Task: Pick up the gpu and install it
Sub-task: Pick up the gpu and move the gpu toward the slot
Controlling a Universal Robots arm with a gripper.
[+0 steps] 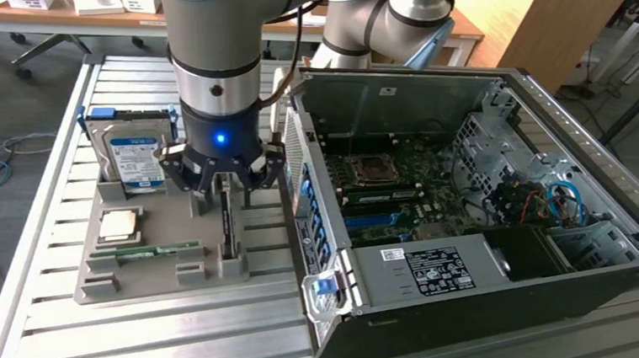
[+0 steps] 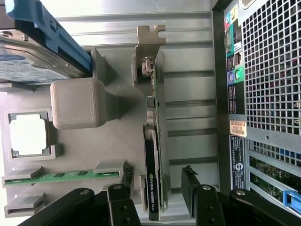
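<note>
The gpu point(image 2: 155, 117) stands on its long edge in a slot of the grey holder tray point(image 2: 122, 136), with its pale metal bracket point(image 2: 150, 40) at one end. In the exterior view the gpu point(image 1: 226, 230) shows as a thin dark card just below the arm's wrist. My gripper point(image 2: 157, 190) is open and straddles the card's black cooler end. One finger point(image 2: 123, 197) sits on each side, with a gap to the board. From outside, the gripper point(image 1: 224, 196) hangs directly above the card, low over the tray.
The open PC case point(image 1: 464, 214) lies to the exterior view's right of the tray, its rear panel point(image 2: 263, 70) close beside the card. On the tray are a hard drive point(image 1: 135, 162), a CPU point(image 1: 119, 226) and a RAM stick point(image 1: 157, 250). A grey block point(image 2: 77, 103) stands near the gpu.
</note>
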